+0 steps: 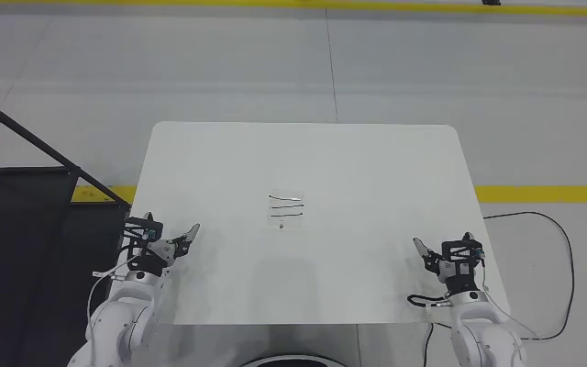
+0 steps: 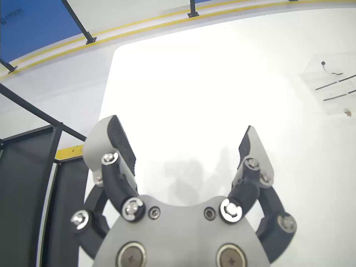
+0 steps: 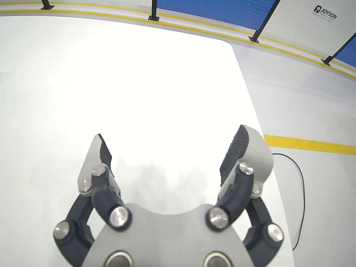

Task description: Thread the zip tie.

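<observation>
Left claw point(image 2: 180, 125) spread by table point(image 1: 367, 165) edge, right claw point(image 3: 170, 131) likewise

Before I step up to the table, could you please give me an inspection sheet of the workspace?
Surface: white table, flat, with rounded corners.
Job's things: thin black zip ties lying apart on a clear sheet mid-table, not gripped.
Clutter: a small brownish speck at the sheet's edge.
End effectors: left end effector and right end effector both open, holding nothing, over the table's near corners.
Cables: black cable on the floor beside the table's right side.
Surroundings: grey floor with yellow lines; dark framed panel by the left side.
</observation>
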### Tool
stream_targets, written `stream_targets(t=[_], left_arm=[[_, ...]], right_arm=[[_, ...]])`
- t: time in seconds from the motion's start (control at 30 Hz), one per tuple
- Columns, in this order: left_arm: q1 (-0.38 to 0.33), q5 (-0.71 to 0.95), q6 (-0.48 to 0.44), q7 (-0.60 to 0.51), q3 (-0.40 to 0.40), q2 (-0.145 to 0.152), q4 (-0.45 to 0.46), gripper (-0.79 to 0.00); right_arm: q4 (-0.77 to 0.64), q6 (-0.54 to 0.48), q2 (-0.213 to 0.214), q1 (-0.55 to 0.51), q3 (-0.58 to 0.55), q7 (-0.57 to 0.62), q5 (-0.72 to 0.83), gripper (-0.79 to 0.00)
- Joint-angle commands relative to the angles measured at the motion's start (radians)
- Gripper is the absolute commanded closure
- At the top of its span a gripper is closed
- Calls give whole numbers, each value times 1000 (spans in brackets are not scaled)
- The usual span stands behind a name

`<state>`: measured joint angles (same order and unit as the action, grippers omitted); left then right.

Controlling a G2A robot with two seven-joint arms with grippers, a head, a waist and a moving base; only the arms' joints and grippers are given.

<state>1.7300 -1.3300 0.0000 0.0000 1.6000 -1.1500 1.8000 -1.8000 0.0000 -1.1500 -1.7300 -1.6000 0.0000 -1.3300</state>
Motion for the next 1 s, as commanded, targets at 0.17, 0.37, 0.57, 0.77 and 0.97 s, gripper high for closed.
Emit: stream_targets(t=[0.17, 0.37, 0.57, 0.77, 0.97], left_arm=[[0, 0, 0, 0, 0, 0, 0, -785], [-8, 33, -52, -1, 4, 0, 0, -785], [-27, 230, -240, -46, 64, 6, -3, -785], [-28, 406, -412, -78, 130, 13, -15, -785], [-15, 510, -545, -61, 159, 18, -37, -785]], right_arm=[[0, 0, 0, 0, 0, 0, 0, -785], [-10, -94, 3, 11, 5, 24, 16, -785], [-15, -349, 13, 67, -27, 133, 191, -785], [19, -494, 19, 195, -6, 351, 442, -785], [145, -652, 29, 392, 75, 661, 768, -785]])
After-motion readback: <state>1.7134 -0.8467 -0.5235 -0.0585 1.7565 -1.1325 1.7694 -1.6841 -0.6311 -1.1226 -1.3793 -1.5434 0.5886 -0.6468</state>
